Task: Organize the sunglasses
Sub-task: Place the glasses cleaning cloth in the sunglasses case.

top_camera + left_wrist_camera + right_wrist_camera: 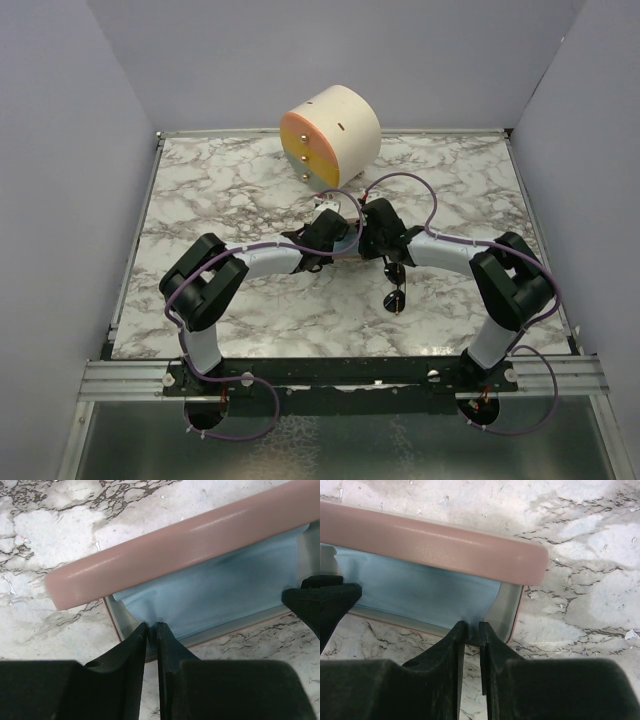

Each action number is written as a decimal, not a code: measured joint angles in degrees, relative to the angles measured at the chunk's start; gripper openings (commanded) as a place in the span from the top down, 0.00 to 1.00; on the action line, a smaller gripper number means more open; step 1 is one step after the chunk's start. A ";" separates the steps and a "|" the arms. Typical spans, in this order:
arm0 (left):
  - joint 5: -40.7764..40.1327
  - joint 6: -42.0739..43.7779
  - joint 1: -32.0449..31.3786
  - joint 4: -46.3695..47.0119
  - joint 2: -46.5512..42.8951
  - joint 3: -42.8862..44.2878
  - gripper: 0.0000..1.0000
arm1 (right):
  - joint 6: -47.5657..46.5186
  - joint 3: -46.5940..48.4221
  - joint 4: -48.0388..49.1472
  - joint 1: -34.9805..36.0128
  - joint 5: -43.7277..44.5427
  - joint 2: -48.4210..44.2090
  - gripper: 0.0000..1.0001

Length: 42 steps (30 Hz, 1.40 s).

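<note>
One pair sunglasses (396, 291), sitting on marble table (220, 190) just beside right forearm (445, 250), outside case, nothing gripping it. One pink case (165, 550), open, one blue cloth (225, 590) inside. Two pincers: left gripper (151, 630) squeezed almost closed on cloth edge; right gripper (470, 630) same deal, pinching cloth's other end at case rim. One cream drum (330, 135) at back, fwiw.
</note>
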 measured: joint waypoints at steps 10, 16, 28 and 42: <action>-1.25 -0.24 -0.26 -0.28 -0.02 0.00 0.79 | 0.00 0.00 0.00 0.00 0.00 0.00 0.81; -2.10 -0.28 -0.63 -0.92 -0.02 0.17 0.78 | 0.00 -0.09 -0.09 0.00 0.00 -0.46 0.79; -3.93 0.02 -2.12 -4.72 -1.60 0.90 0.77 | -0.17 -0.76 -0.09 0.00 -0.02 -3.08 0.75; -5.92 0.90 -3.10 -5.53 -3.67 2.25 1.00 | -0.66 -2.03 1.01 0.00 -0.79 -5.18 0.99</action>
